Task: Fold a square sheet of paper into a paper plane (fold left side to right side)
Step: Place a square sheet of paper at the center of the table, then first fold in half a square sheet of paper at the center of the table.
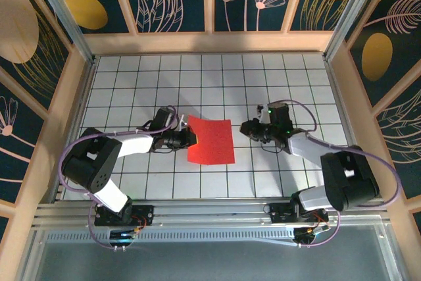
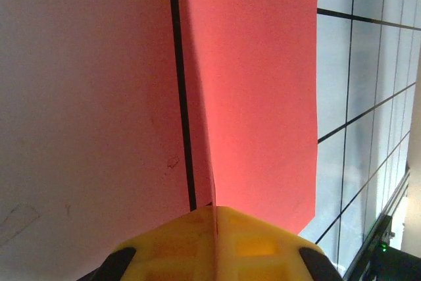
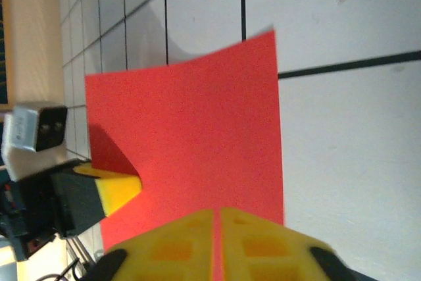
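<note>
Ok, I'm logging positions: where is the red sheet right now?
In the top view, the square sheet of paper lies between the two grippers; the left gripper pinches its left edge, and the right gripper is just off its right side.

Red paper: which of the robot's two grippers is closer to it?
Left. The left gripper is pinching the left edge of the red paper; the right gripper is shut, a little off its right edge.

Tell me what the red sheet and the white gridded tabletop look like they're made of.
The red sheet looks like thin matte paper: one edge bows up, casting a shadow. The tabletop seems a hard, smooth white board, faintly scuffed, with black grid lines.
</note>
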`<state>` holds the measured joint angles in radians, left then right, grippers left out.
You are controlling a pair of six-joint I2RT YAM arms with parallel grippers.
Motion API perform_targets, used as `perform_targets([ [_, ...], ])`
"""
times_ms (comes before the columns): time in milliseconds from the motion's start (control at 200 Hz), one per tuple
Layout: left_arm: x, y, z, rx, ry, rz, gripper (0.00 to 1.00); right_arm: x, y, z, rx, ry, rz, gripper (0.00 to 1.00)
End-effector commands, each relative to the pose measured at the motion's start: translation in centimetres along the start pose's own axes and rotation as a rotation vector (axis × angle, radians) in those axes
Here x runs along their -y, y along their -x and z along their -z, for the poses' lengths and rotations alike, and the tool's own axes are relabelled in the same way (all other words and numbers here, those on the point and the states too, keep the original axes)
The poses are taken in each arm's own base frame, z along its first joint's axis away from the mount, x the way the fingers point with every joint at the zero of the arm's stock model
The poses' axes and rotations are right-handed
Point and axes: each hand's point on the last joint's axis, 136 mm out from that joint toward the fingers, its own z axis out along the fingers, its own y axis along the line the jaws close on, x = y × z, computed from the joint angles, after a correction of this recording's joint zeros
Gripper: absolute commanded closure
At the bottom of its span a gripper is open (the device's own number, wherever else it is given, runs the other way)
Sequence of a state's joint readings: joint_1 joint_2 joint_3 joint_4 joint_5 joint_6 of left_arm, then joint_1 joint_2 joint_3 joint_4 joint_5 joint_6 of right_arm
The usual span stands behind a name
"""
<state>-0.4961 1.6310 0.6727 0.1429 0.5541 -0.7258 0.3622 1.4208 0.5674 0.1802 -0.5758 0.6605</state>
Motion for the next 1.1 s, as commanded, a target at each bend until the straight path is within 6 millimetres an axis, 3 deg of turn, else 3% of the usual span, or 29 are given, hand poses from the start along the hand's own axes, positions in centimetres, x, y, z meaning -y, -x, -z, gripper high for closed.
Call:
perform_targets([
  [0, -0.4, -0.1, -0.2, -0.027, 0.041, -0.017, 1.00, -0.9, -0.2, -1.9, -0.022, 0.024, 0.021, 0.95],
  [300, -0.3, 0.0, -0.3, -0.051, 0.049, -0.045, 1.00, 1.5, -2.0, -5.6, -0.121, -0.089, 0.036, 0.98],
  [626, 0.3, 0.3, -0.3, -0.060, 0.046, -0.072, 1.00, 3.6, -3.1, -5.8, -0.155, -0.185, 0.048, 0.98],
  [781, 1.6, 0.9, 0.2, -0.044, 0.009, -0.069, 0.69, 4.5, -3.8, -5.7, -0.169, -0.213, 0.043, 0.98],
  [866, 2.7, 1.1, 0.5, -0.036, -0.018, -0.076, 0.59, 4.8, -4.0, -5.7, -0.170, -0.225, 0.041, 0.98],
  [1096, 5.3, 1.6, 1.4, -0.014, -0.066, -0.104, 0.46, 5.4, -4.3, -5.9, -0.182, -0.250, 0.045, 0.98],
])
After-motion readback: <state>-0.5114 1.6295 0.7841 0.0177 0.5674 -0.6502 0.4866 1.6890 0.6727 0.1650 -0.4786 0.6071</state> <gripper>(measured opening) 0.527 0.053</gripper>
